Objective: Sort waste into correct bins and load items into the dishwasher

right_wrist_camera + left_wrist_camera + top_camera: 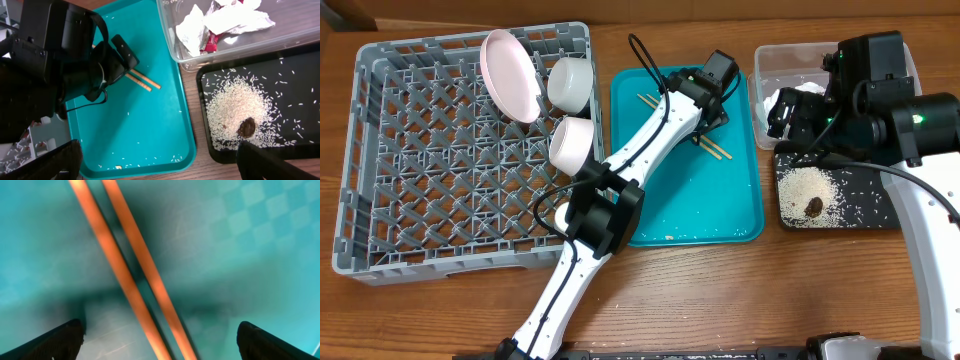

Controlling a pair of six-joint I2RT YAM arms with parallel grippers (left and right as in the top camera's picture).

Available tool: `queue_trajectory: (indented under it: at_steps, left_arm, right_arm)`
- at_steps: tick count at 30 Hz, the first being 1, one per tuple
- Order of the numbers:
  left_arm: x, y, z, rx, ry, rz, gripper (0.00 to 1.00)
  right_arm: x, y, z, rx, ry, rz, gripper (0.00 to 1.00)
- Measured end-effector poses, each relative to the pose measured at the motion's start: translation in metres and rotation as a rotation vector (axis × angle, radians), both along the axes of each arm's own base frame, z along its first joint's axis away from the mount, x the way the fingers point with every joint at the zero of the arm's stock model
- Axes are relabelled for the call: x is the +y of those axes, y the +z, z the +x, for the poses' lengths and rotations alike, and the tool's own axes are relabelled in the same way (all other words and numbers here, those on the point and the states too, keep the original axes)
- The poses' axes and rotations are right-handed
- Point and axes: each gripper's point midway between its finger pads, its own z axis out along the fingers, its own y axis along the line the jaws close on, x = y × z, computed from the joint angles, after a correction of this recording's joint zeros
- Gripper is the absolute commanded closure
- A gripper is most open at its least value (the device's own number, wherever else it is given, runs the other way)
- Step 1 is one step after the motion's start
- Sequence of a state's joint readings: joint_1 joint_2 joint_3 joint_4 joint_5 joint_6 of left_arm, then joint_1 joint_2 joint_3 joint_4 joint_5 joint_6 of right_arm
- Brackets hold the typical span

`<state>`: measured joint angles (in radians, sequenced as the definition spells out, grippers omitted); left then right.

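Note:
Two wooden chopsticks lie on the teal tray. My left gripper is open just above them; in the left wrist view the chopsticks run between its fingers. My right gripper is open and empty, high over the gap between teal tray and black tray. Its fingers frame that gap. The black tray holds rice and a brown lump. The clear tub holds crumpled wrappers. The grey rack holds a pink plate and two bowls.
A few rice grains lie along the near edge of the teal tray. My left arm crosses the rack's right wall and hides a whitish thing there. Bare wood table lies in front.

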<state>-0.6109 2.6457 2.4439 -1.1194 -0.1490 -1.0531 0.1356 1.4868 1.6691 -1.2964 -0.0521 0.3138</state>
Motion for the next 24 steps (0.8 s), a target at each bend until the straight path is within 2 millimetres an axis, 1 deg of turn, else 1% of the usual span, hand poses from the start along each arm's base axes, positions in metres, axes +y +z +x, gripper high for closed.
queue_trajectory:
  at_steps: [6, 8, 11, 13, 15, 19, 24]
  left_arm:
    - [0.017, 0.004, -0.008, 0.065, -0.025, 0.029, 0.00]
    - [0.024, 0.008, -0.012, 0.088, -0.029, 0.048, 0.00]
    - [0.029, 0.019, -0.012, 0.093, -0.023, 0.049, 0.00]
    - [0.032, 0.022, -0.016, 0.115, -0.009, 0.049, 0.00]
    - [0.035, 0.021, -0.022, 0.142, 0.012, 0.051, 0.00]
    - [0.034, 0.019, -0.021, 0.139, 0.053, 0.036, 0.04]
    - [0.029, 0.000, -0.018, 0.134, 0.093, 0.004, 0.06]
  right_arm:
    - [0.000, 0.000, 0.000, 0.000, 0.000, -0.001, 0.00]
    - [0.000, 0.000, 0.000, -0.001, 0.000, 0.000, 0.00]
    - [0.000, 0.000, 0.000, 0.000, -0.001, 0.000, 0.00]
    - [0.000, 0.000, 0.000, -0.001, 0.000, -0.001, 0.00]
    - [0.000, 0.000, 0.000, -0.001, 0.000, -0.001, 0.00]
    - [0.000, 0.000, 0.000, 0.000, 0.000, 0.000, 0.00]
    - [0.000, 0.000, 0.000, 0.000, 0.000, 0.000, 0.00]
